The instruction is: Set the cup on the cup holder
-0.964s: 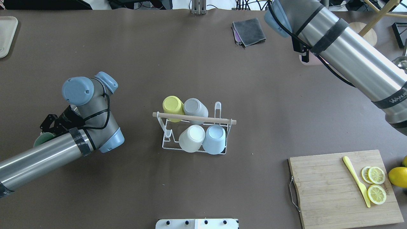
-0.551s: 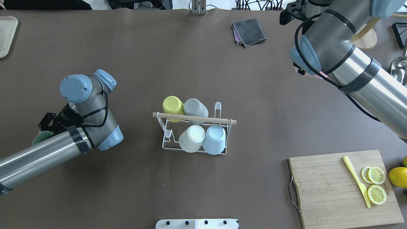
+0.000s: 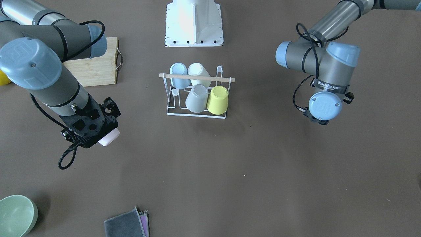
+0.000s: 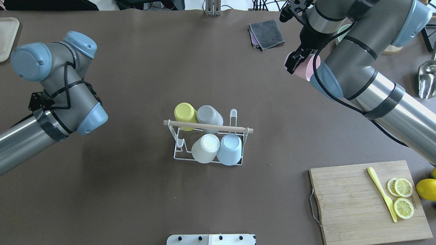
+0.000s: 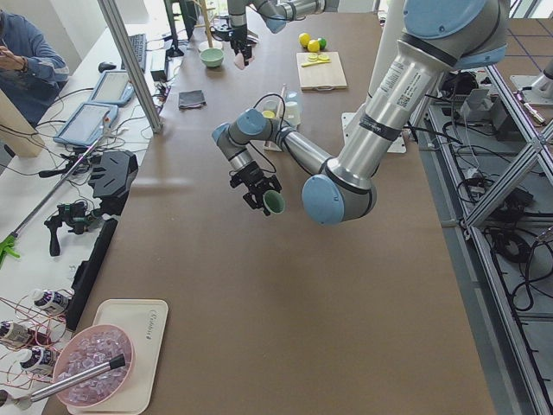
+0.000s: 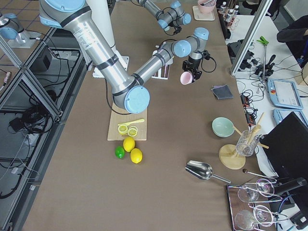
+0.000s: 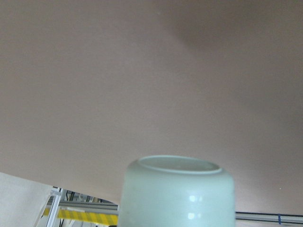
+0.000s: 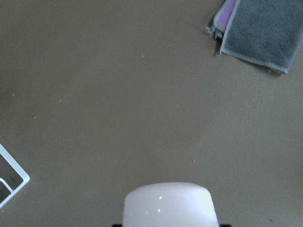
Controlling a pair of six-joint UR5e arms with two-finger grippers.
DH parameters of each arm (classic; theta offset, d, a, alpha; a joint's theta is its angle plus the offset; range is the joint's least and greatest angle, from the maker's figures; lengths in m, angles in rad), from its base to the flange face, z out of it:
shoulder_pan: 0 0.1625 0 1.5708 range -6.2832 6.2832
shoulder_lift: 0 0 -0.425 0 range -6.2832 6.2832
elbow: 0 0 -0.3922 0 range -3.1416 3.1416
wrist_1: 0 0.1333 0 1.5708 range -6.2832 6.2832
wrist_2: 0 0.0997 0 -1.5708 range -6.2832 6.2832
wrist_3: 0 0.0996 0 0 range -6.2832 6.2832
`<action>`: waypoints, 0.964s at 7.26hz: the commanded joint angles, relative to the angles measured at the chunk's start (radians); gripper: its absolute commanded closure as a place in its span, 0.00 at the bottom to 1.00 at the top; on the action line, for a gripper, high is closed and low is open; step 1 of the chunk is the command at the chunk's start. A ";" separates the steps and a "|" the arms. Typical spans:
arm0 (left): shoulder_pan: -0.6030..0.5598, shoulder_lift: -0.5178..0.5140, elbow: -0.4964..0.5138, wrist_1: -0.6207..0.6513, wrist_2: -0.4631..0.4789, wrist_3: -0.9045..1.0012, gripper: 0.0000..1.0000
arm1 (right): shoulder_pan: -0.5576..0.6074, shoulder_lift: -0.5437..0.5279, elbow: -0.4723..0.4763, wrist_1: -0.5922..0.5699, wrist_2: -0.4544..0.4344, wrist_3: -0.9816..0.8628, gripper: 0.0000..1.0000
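Note:
The white wire cup holder [image 4: 207, 126] with a wooden rod handle stands mid-table, also in the front view [image 3: 197, 77]. It carries a yellow cup [image 4: 185, 112], a grey cup [image 4: 208, 115], a white cup [image 4: 205, 147] and a light blue cup [image 4: 230, 148], all upside down. My right gripper [image 4: 299, 63] is shut on a pink cup [image 4: 308, 67], held above the table far right of the holder; the cup also shows in the right wrist view [image 8: 170, 203]. My left gripper [image 5: 263, 194] is shut on a pale green cup [image 7: 177, 194], held above the table left of the holder. The left arm hides it in the overhead view.
A wooden cutting board [image 4: 351, 204] with lemon slices and a yellow knife lies at the near right, with a lemon [image 4: 425, 189] beside it. A folded grey cloth [image 4: 267, 33] lies at the far side. A green bowl [image 3: 14, 215] and a metal scoop [image 4: 427, 80] sit at the far right.
My left arm has swung toward the far side with the green cup. My right arm has turned and brought the pink cup left, out from under the arm.

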 commanded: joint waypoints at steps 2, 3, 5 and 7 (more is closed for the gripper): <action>-0.012 0.172 -0.328 -0.228 -0.015 -0.146 0.72 | -0.002 -0.077 -0.001 0.499 -0.005 0.186 1.00; -0.016 0.234 -0.399 -0.351 -0.035 -0.215 0.71 | -0.002 -0.097 0.000 0.605 -0.005 0.217 1.00; -0.013 0.288 -0.447 -0.745 -0.072 -0.452 0.71 | -0.003 -0.156 0.000 0.825 -0.005 0.292 1.00; -0.005 0.345 -0.481 -1.085 -0.089 -0.677 0.71 | -0.022 -0.247 -0.006 1.140 -0.008 0.422 1.00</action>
